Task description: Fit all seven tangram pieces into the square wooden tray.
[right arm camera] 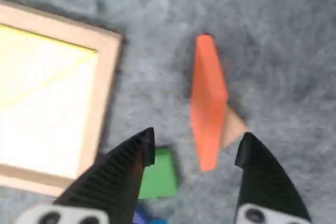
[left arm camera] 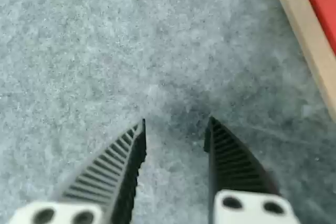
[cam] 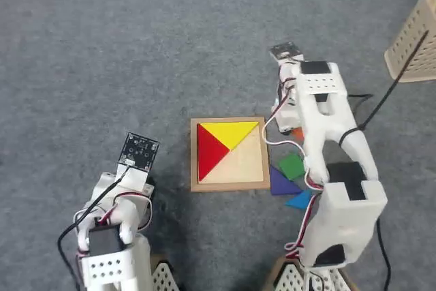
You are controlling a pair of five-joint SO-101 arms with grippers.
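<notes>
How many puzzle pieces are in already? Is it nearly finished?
Not nearly. Two pieces sit in the tray: the yellow triangle and the red triangle. The right gripper is open over the orange piece, not holding it. The green piece, purple piece and blue piece wait outside.

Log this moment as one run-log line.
tray: red triangle, yellow triangle in | right gripper: open over orange piece | left gripper: open over carpet | outside: green square, purple triangle, blue triangle
</notes>
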